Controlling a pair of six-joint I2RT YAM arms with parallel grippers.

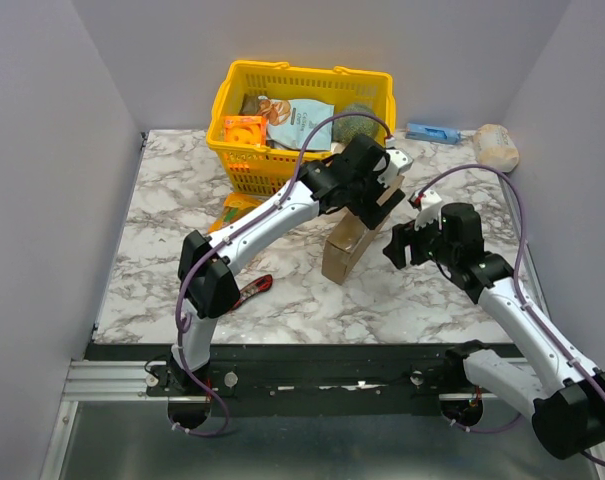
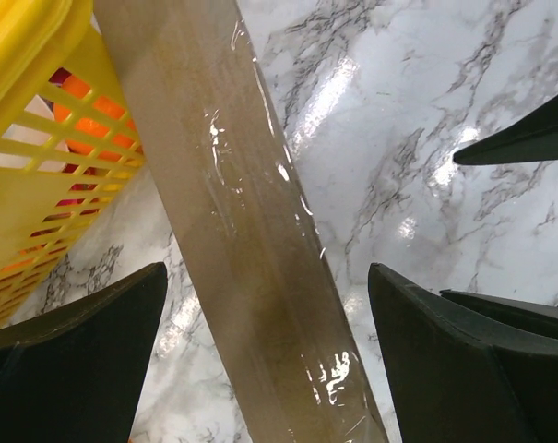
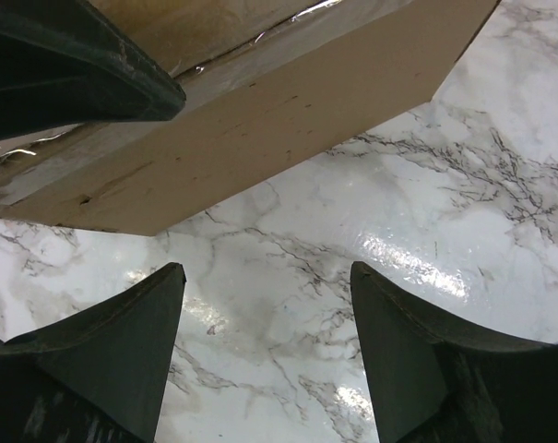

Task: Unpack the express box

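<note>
The express box [image 1: 346,250] is a brown cardboard mailer standing on edge on the marble table, just in front of the yellow basket [image 1: 244,172]. My left gripper [image 1: 386,193] is open and straddles its top edge. In the left wrist view the box's taped edge [image 2: 232,185] runs between the spread fingers of the left gripper [image 2: 267,269], with a gap on each side. My right gripper [image 1: 398,246] is open and empty, close to the right of the box. In the right wrist view the right gripper [image 3: 267,268] is over bare marble, with the box [image 3: 260,120] above it.
The basket [image 2: 20,185] holds several packets and an orange item. A yellow-orange packet [image 1: 236,210] lies at its front left. A red item [image 1: 252,290] lies by the left arm. A blue object [image 1: 432,132] and a beige roll [image 1: 497,147] lie at the back right.
</note>
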